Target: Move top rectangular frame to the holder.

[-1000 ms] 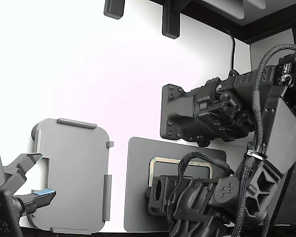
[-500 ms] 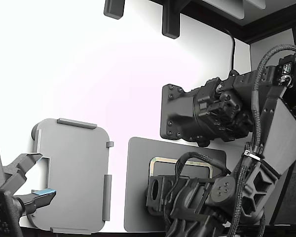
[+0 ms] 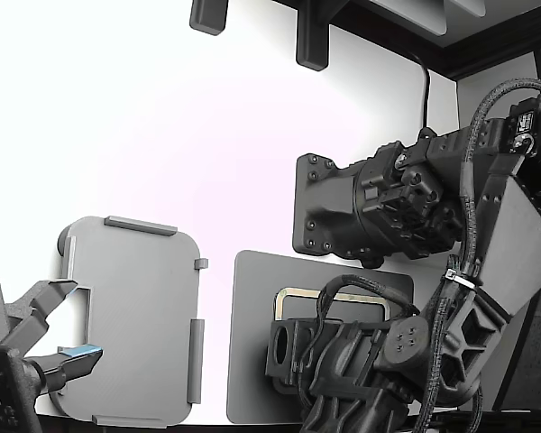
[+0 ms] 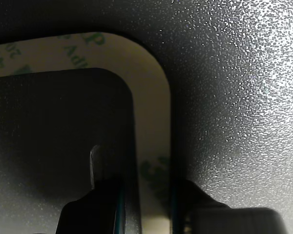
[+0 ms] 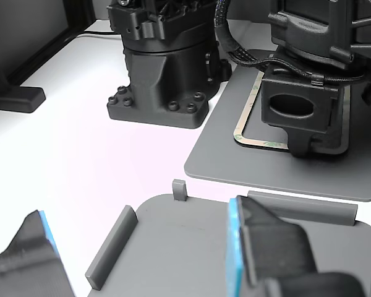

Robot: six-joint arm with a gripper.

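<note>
The top rectangular frame [image 4: 154, 122] is a thin beige ring with green print. It lies flat on a dark grey mat [image 3: 252, 343], and also shows in the exterior view [image 3: 287, 294] and the other view [image 5: 246, 120]. My gripper [image 4: 144, 183] is down at the mat with one dark finger inside the ring and one outside, straddling its side strip near a rounded corner. The jaws stand slightly apart around the strip. In the other view the gripper [image 5: 302, 148] rests on the frame's near side. The holder [image 3: 135, 316], a light grey tray, lies empty on the exterior view's left.
A black arm base [image 3: 370, 207] stands just behind the mat. A second gripper with blue pads [image 3: 59, 347] hangs open over the holder's near edge [image 5: 173, 247]. Raised tabs [image 5: 110, 247] line the holder's sides. Black feet [image 3: 312, 41] stand at the back.
My arm's wrist has sunk slightly lower and toward the exterior view's left over the frame. The frame, mat, holder and second gripper have not moved.
</note>
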